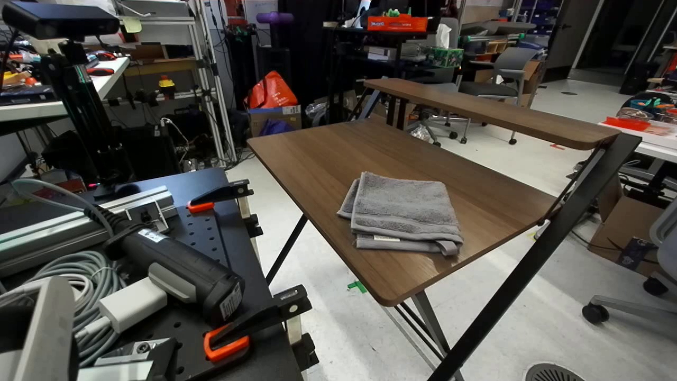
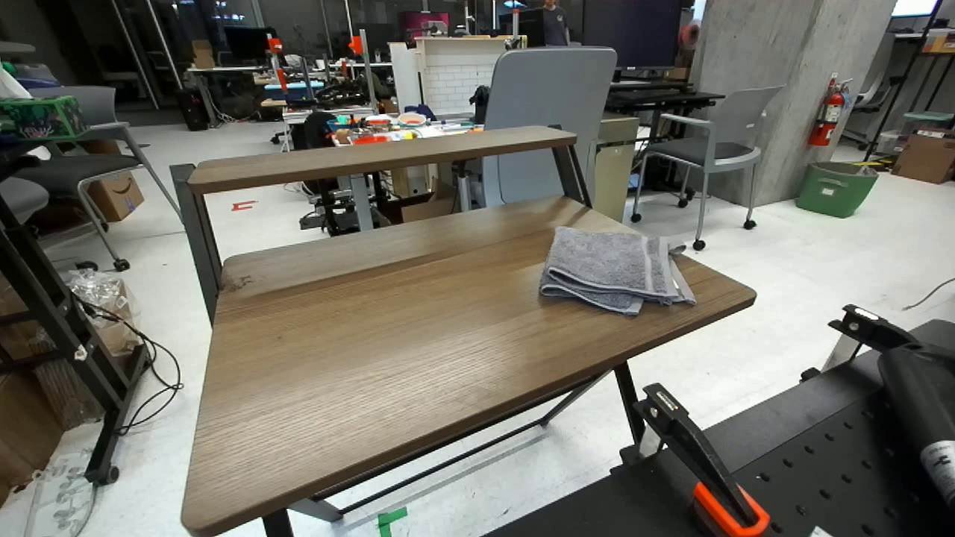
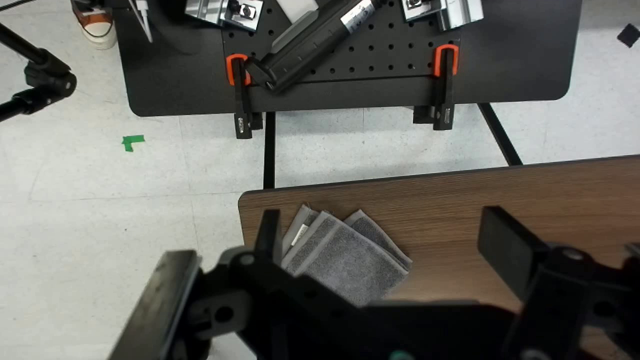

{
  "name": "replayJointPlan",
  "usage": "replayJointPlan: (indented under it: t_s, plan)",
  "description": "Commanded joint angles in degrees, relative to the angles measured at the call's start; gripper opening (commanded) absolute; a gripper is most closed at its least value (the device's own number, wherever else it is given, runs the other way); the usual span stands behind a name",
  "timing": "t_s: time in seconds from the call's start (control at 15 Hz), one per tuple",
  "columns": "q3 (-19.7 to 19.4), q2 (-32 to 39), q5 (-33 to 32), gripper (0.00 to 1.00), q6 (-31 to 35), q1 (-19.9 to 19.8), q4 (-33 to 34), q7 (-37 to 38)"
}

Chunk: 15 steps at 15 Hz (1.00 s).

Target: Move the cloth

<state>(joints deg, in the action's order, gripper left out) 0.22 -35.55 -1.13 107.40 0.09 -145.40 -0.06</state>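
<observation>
My jaws stood wide apart, released and holding nothing, which I judged the right shape for coming down around something soft. Neither exterior view showed them, so I took it that they hung high.

On the near side, the bench (image 3: 520, 65) carried a device (image 3: 310, 47) lying slantwise over a plate (image 3: 381, 57). Two clamps (image 3: 443, 90) bit on the bench's far edge, presumably to keep that plate from shifting. Beyond came a strip of floor (image 3: 340, 145), where green tape (image 3: 133, 139) probably marked where furniture belonged.

Next stood the counter (image 2: 388, 335). The cloth (image 1: 404, 211) lay on it, folded, close to its near right corner as faced from the bench; I guessed that this kept it in easy reach, with most of the counter running off to its left for a move. A lower layer poked out toward the bench: a handy lip to pinch, though the layers might slip apart if I caught just the top.

Farthest off, a raised shelf (image 2: 384, 155) ran along the counter's far side, set back, it seemed, to leave the main surface for work; a lift that way, I thought, risked a knock.
</observation>
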Motion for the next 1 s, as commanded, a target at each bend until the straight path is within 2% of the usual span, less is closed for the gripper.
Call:
replayJointPlan:
  t_s: [0.0,0.47,0.73,0.93]
  plan:
    - [0.0,0.0,0.0,1.00,-0.1,0.0,0.1,0.0]
    - [0.0,0.0,0.0,1.00,-0.1,0.0,0.1,0.0]
    - [0.9,4.3,0.2,1.00,3.9,0.0,0.9,2.1]
    - [1.9,9.9,0.1,1.00,10.3,-0.1,1.6,4.6]
